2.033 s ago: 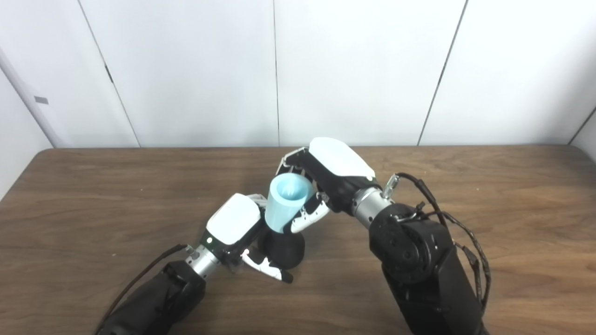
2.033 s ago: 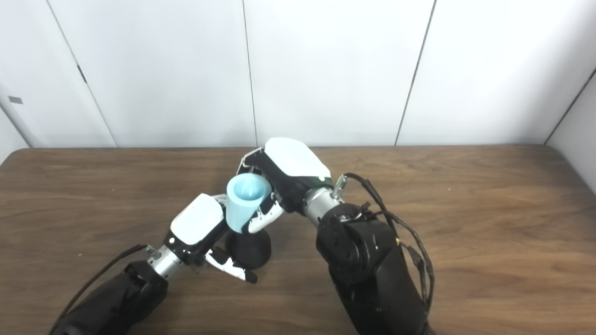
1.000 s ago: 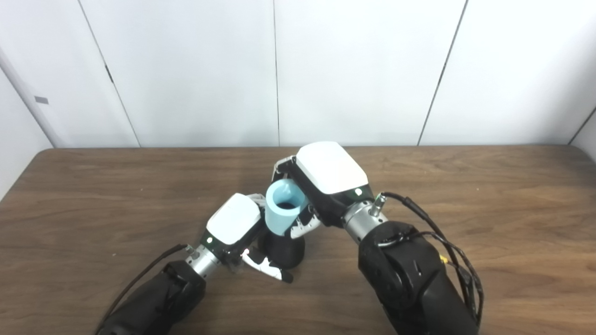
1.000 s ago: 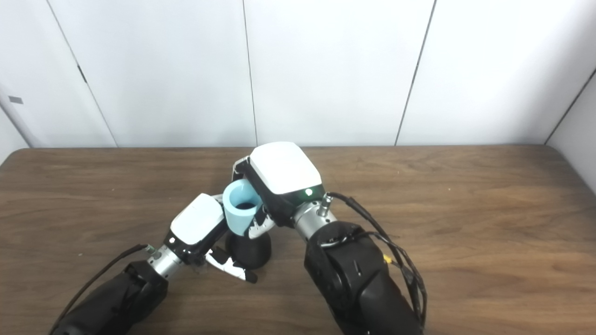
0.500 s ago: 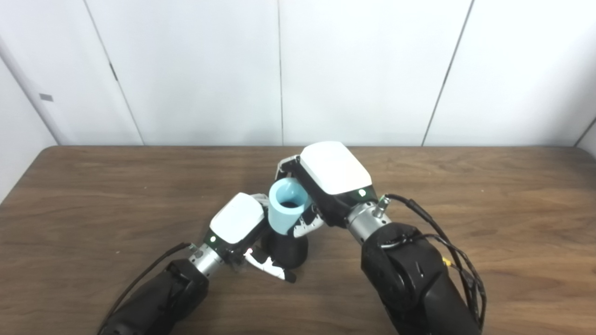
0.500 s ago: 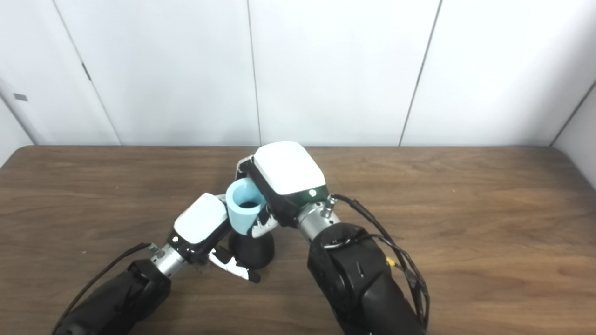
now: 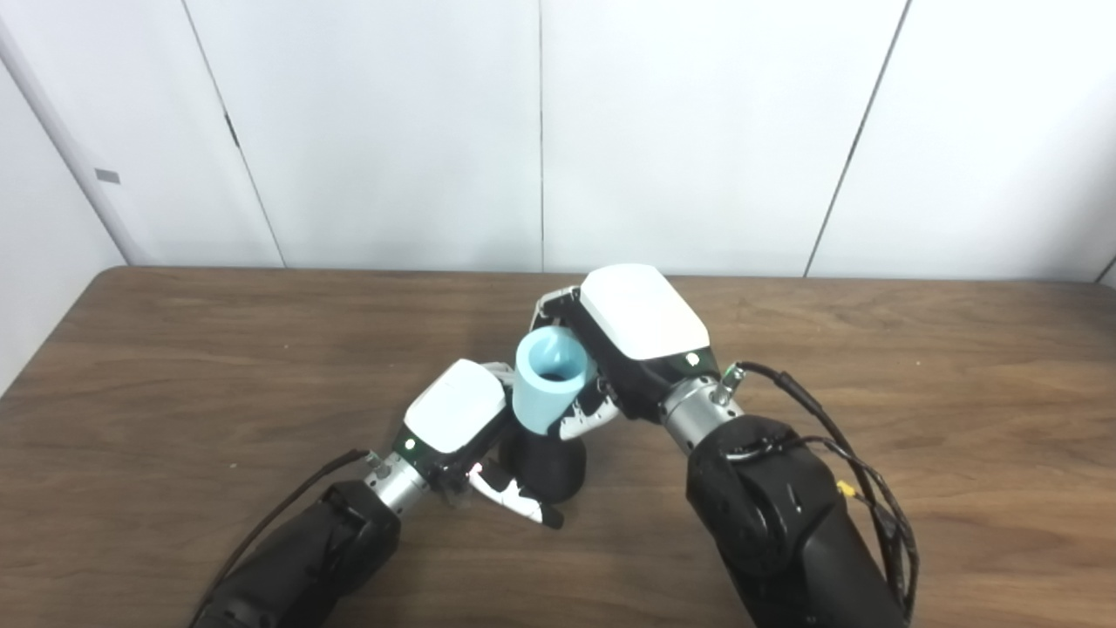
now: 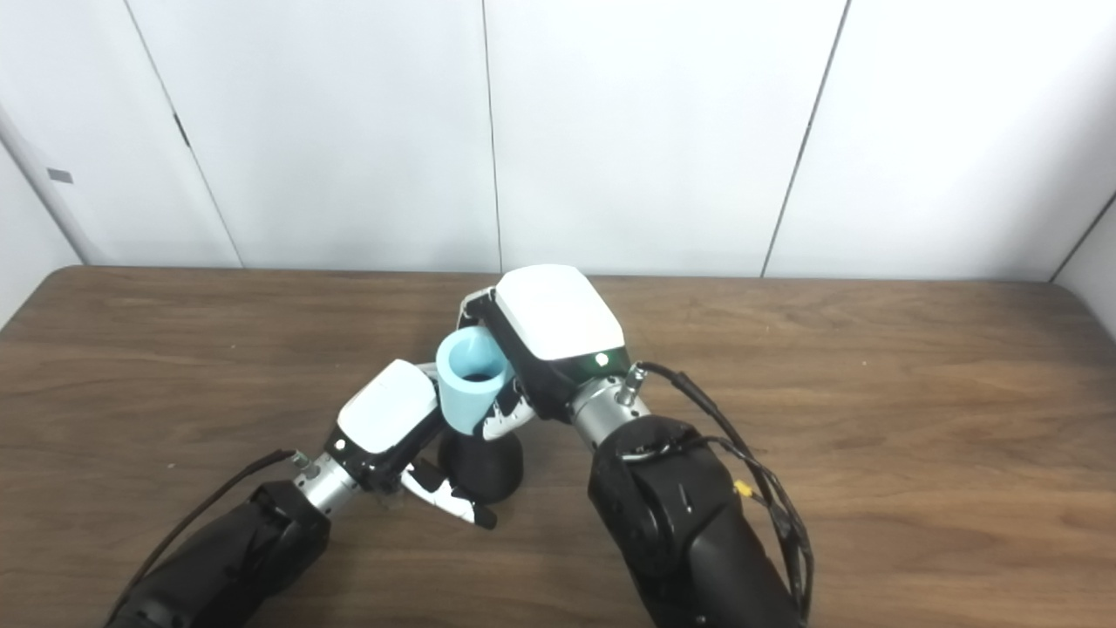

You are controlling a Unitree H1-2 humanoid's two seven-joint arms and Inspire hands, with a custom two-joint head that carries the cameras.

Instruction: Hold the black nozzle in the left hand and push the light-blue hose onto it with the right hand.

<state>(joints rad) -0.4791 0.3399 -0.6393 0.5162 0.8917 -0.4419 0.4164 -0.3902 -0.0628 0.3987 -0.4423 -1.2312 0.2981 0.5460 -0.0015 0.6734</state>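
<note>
Since two seconds ago, the right hand (image 7: 632, 336), clamped on the light-blue tapered plastic hose (image 7: 547, 384), has tipped it upright over the black cone-shaped nozzle (image 7: 545, 467). The left hand (image 7: 458, 427) grips that nozzle on the brown wooden counter (image 7: 174, 366).

So the left hand (image 8: 388, 419) is wrapped around the black nozzle (image 8: 481, 467), which sits with its wide base on the brown wooden surface (image 8: 872, 419), roughly middle and a bit to the near side. The right hand (image 8: 545, 340) has the light-blue hose (image 8: 471, 379) clamped in its fingers, open end tilted up so you can look down into it. The hose's lower end meets the top of the nozzle, though how far it's on I can't tell. White wall panels run behind the far edge.
</note>
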